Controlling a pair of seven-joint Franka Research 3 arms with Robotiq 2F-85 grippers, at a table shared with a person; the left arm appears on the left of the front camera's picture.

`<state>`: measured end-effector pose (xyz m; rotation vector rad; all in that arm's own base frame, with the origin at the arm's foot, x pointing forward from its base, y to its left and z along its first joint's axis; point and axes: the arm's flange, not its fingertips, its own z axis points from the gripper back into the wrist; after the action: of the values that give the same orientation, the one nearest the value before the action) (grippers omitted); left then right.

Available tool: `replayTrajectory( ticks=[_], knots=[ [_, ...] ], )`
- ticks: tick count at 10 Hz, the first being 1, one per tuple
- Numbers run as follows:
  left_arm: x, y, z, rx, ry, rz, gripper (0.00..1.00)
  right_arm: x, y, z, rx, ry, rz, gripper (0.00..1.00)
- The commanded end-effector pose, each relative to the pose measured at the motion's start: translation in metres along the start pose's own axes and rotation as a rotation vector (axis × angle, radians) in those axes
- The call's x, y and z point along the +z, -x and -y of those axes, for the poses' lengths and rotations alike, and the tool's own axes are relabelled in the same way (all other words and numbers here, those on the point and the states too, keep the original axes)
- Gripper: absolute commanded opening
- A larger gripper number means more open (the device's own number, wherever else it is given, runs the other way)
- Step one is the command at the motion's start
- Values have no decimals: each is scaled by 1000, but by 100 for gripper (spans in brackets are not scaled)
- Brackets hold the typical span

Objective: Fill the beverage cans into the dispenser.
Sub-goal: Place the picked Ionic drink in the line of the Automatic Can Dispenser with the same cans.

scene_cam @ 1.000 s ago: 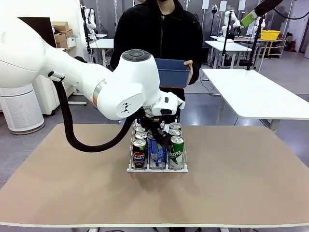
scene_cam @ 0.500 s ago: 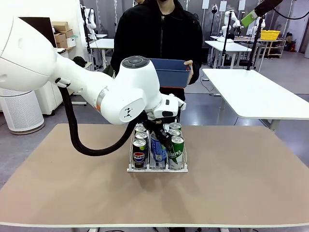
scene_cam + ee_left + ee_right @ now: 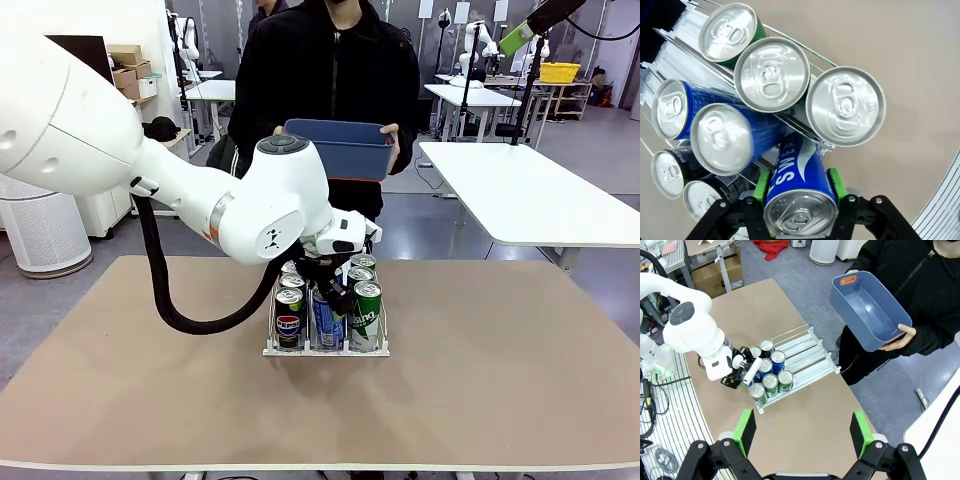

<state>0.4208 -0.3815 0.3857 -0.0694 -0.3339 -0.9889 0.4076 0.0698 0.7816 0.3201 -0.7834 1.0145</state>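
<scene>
Two arms share this table, and in the front view the left arm (image 3: 250,200) reaches over the middle to the dispenser (image 3: 325,345), a small white-based rack with thin wire dividers on the brown table (image 3: 480,380). The left gripper (image 3: 335,297) sits at the middle lane, clamped on a blue can (image 3: 325,318) at the front of that lane. A dark Pepsi can (image 3: 288,320) stands at the front of the lane on picture left, a green can (image 3: 366,315) on picture right, with more silver tops behind them. Across the table a person in black holds a blue bin (image 3: 340,150) in front of the body.

From the left wrist camera, the green pads (image 3: 761,186) press both sides of the blue can (image 3: 800,195), its silver top facing the lens. Past it, other cans fill the rack: three green ones (image 3: 772,75) in one lane, two blue ones (image 3: 720,137) in the next, dark ones (image 3: 670,172) at the edge.

From the right wrist camera, high above the table, the right gripper (image 3: 802,432) stands wide with nothing between its pads. Below lie the dispenser (image 3: 805,357), with cans (image 3: 770,382) crowded at its end nearest the left arm, and the person's hand (image 3: 902,337) under the bin (image 3: 870,310), which looks bare inside
</scene>
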Motion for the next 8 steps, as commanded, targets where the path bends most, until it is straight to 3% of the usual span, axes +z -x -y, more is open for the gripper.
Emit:
replayTrajectory(
  ticks=[1, 4, 5, 6, 7, 8],
  knots=[
    [0, -1, -2, -12, 105, -24, 57, 0, 2, -1, -1, -11, -2, 100],
    [-1, -1, -6, 5, 142, -82, 57, 0, 2, -1, -1, -11, -2, 100],
    [1, -1, -7, 14, 136, -95, 76, 0, 2, -1, -1, -11, -2, 100],
    [9, -1, -7, 32, 121, -98, 77, 0, 2, -1, -1, -11, -2, 100],
    [21, -2, -7, 66, 92, -98, 96, 0, 2, -1, -1, -11, -2, 100],
    [35, -3, -6, 88, 64, -90, 97, 0, 2, -1, -1, -11, -2, 100]
  ],
)
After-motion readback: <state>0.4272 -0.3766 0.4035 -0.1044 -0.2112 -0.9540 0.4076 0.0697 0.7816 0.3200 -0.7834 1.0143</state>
